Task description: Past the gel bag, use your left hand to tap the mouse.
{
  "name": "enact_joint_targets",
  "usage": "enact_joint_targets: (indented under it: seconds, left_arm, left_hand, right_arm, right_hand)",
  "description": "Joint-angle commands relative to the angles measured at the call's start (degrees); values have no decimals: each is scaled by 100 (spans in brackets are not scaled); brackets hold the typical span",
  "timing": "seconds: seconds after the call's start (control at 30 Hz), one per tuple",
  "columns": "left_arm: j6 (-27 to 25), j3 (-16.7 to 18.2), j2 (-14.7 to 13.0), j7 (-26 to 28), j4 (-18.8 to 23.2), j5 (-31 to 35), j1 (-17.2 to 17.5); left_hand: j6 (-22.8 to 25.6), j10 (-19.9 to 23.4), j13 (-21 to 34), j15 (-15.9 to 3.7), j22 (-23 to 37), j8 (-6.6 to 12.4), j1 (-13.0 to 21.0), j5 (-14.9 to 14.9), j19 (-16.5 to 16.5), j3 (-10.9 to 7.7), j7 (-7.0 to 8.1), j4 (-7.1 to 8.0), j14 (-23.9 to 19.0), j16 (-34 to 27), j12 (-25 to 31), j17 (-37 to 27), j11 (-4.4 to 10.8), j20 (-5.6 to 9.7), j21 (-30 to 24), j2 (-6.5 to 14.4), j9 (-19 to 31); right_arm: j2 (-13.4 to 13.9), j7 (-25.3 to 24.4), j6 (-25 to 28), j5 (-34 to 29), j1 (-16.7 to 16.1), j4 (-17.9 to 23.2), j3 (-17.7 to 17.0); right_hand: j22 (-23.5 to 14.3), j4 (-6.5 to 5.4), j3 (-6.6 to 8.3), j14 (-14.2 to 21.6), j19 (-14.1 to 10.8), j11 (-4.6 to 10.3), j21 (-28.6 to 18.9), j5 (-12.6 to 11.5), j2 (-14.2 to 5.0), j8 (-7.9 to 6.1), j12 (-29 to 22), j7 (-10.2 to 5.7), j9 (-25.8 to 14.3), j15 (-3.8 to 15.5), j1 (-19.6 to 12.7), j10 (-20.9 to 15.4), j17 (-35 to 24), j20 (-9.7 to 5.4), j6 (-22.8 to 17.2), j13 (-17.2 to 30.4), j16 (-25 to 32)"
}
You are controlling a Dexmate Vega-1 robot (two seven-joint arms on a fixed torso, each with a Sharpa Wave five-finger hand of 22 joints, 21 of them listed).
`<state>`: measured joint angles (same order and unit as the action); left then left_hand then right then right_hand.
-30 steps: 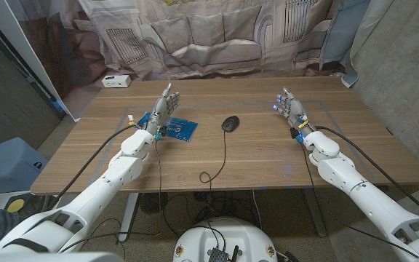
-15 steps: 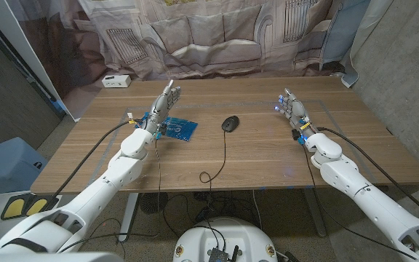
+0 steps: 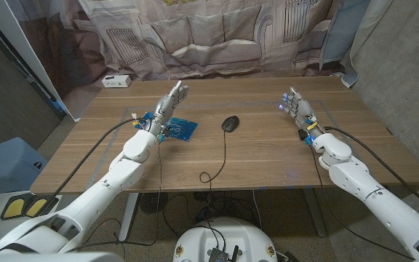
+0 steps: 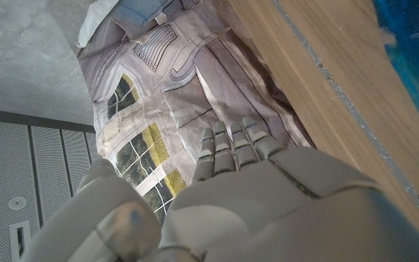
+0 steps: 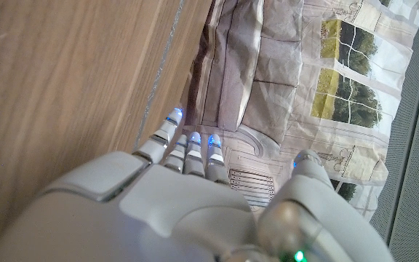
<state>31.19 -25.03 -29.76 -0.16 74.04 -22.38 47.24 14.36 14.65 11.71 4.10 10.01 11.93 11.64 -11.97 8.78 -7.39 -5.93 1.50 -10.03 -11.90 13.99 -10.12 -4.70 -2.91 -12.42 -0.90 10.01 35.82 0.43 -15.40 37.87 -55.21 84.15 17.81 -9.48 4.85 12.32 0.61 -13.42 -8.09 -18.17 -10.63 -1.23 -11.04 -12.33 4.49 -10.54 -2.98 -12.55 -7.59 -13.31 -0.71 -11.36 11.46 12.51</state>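
Step in hand: we judge we are in the reach, with our left hand (image 3: 170, 104) raised over the flat blue gel bag (image 3: 174, 129) and no tap on the mouse made yet
Left hand: empty, fingers extended and held close together, pointing up and away toward the far edge of the wooden tabletop (image 3: 253, 156); in the left wrist view the same hand (image 4: 268, 204) shows its back with the fingers (image 4: 231, 145) straight and nothing in them
Right hand: our right hand (image 3: 297, 110) stands apart at the other side of the tabletop, empty, fingers upright and near one another with small blue lights at the tips; the right wrist view shows that hand (image 5: 173, 204) with fingers (image 5: 188, 145) straight
Mouse place: the small black corded computer mouse (image 3: 229, 124) lies near the middle of the tabletop, just beyond the gel bag on its side away from our left arm, apart from the bag and from both hands
Mouse axis: its long axis runs roughly from the near edge to the far edge, slightly tilted; the thin black cable (image 3: 222, 156) leaves its near end and trails toward us into a loop, so we take the nose to point at us
Next move: we judge the left hand must cross over the gel bag toward the middle, tip its fingers down, and touch the mouse's top lightly without pushing it along or snagging the cable
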Motion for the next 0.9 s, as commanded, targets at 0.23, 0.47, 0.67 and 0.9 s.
enact_joint_targets:
  seconds: [0.23, 0.47, 0.67, 0.9]
  left_arm:
    - [750, 36, -4, 776, -145, 1281, -5]
    - [658, -5, -82, 1299, -11, 2089, -14]
    - [927, -157, -18, 1125, -293, 2068, -192]
    - [1006, -194, -29, 1152, -294, 2137, -231]
  left_hand:
    - [244, 217, -11, -25, 16, 61, 97, -23, 214, -2, -17, -60, -241, -54, 61, -16, -22, -20, -58, -28, 25]
    - [280, 246, -13, -39, 15, 55, 112, -24, 275, 4, -14, -74, -287, -50, 61, -16, -18, -36, -64, -36, 27]
    - [334, 293, -15, -52, 15, 58, 126, -25, 325, 9, -12, -87, -329, -47, 69, -15, -11, -51, -68, -41, 28]
    - [426, 350, -17, -48, 14, 71, 143, -27, 354, 15, -20, -103, -393, -45, 77, -15, 6, -55, -58, -47, 29]
  right_arm:
    - [-78, -245, -67, -33, -135, 139, -47]
    - [-50, -373, -57, -85, -219, 274, -77]
    - [24, -469, -38, -112, -346, 423, -135]
    - [18, -597, -31, -101, -481, 530, -185]
  right_hand:
    - [-29, 21, 17, 67, -93, 5, 33, -11, -39, -25, -53, 23, -27, -23, -28, -75, 2, 18, -72, 11, 47]
    - [-29, 27, 12, 75, -111, 3, 46, -8, -40, -30, -55, 20, -26, -24, -26, -93, 5, 20, -87, 11, 46]
    - [-29, 29, 9, 79, -123, -3, 58, -7, -46, -29, -53, 21, -26, -22, -23, -103, 8, 20, -89, 10, 44]
    - [-30, 32, 4, 85, -139, 4, 70, -5, -48, -29, -51, 13, -26, -22, -17, -111, 10, 21, -94, 9, 43]
